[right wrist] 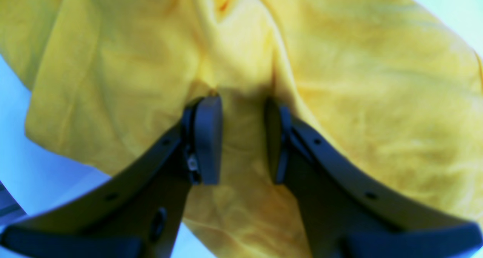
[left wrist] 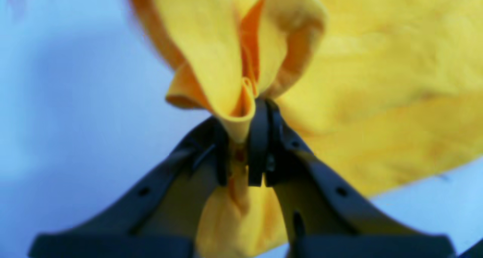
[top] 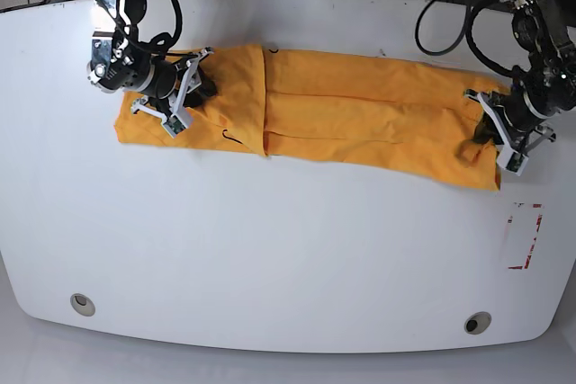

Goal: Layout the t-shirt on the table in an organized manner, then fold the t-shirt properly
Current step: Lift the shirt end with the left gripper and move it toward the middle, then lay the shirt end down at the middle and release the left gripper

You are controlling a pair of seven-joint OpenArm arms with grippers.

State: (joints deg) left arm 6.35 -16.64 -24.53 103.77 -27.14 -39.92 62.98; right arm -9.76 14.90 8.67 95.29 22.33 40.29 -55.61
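The left end effector [left wrist: 241,145] pinches a bunched fold of the orange-yellow t-shirt [top: 315,114] at the garment's end on the right of the base view, its jaws drawn close with cloth gathered and flaring above them. The right end effector [right wrist: 237,141], at the opposite end of the shirt, stands with a moderate gap between its jaws; they are held well above the desk, with cloth lying between them, but it does not look clamped.

The t-shirt lies on the white desk [top: 288,249] as a long, narrow band stretched across the far half of the surface, from one arm to the other. Its long sides appear already turned inward, with a lengthwise crease running through the middle section and a cross seam or fold line nearer the right arm's end. The band looks fairly flat, apart from the puckered end in the left end effector's grip.

By this evidence the laying-out and the lengthwise folds seem done; what likely remains is to bring one end over the other to shorten the band into a compact stack. A red-taped rectangle [top: 525,236] sits on the desk well apart from the shirt, and two round grey grommet holes [top: 83,304] lie near the front edge.
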